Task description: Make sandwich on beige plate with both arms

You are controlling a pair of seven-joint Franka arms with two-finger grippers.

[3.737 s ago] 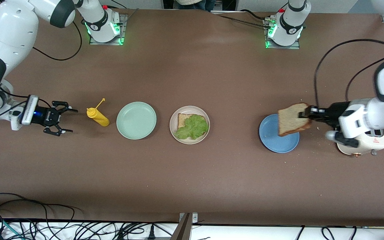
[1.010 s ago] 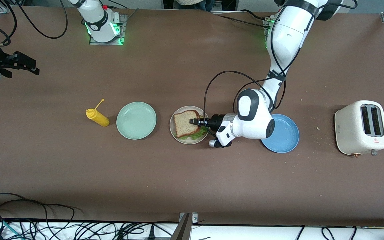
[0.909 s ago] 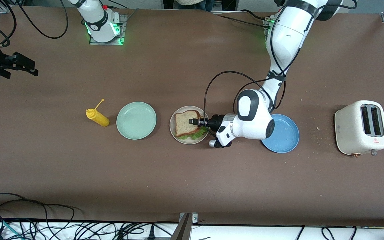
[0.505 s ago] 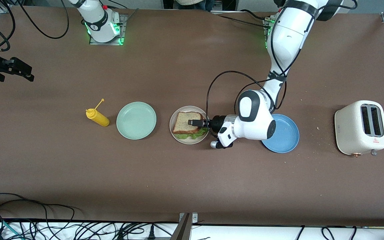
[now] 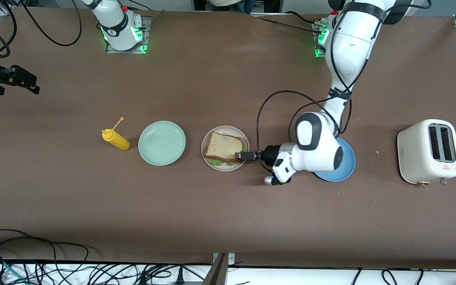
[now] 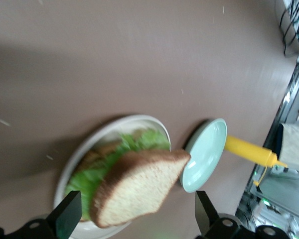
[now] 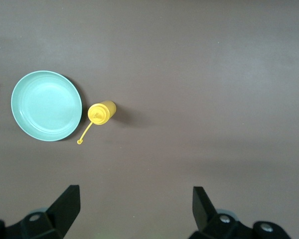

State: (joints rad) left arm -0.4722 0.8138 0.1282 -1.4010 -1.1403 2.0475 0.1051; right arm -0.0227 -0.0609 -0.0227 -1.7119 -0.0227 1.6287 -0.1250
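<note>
Presently: sandwich (image 5: 224, 147) on beige plate (image 5: 208, 157), just ahead of left gripper (image 5: 243, 155) fingers, spread and empty. Withdraw level, clear of top slice. Right gripper (image 5: 28, 82) waits, splayed, holding nothing.

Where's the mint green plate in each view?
Front view: mint green plate on the table between the yellow mustard bottle and the beige plate.
Left wrist view: seen nearly edge-on, between the beige plate and the mustard bottle.
Right wrist view: seen from above, touching or nearly touching the mustard bottle.
Shared landmark: the mustard bottle, beside the plate in all three.
</note>
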